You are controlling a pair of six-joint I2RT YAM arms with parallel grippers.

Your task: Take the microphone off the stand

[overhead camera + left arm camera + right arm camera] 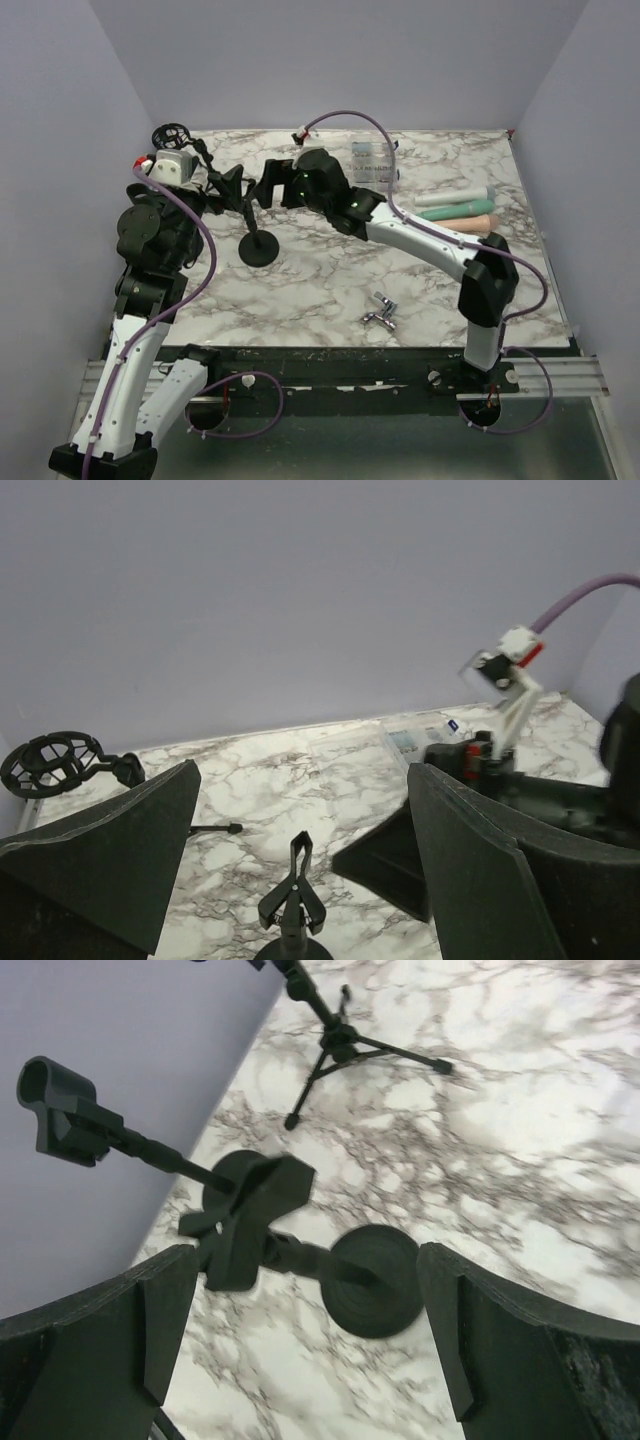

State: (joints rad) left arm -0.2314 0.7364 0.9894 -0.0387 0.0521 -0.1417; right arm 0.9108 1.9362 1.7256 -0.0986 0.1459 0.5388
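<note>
A black stand with a round base (258,248) stands left of centre. Its spring clip (292,885) points up and holds nothing that I can see. The clip (250,1222) and base (375,1280) also show in the right wrist view. My left gripper (230,188) is open, with the clip low between its fingers in the left wrist view (300,870). My right gripper (263,192) is open just right of the stand's top, pointing left toward the stand (300,1330). I cannot make out a microphone on this stand.
A tripod stand with a round shock mount (172,135) stands at the back left, also in the left wrist view (50,760). A teal cylinder (455,212) and a peach one (462,226) lie at right. A clear box (372,160) sits at the back. A metal fitting (380,313) lies near the front.
</note>
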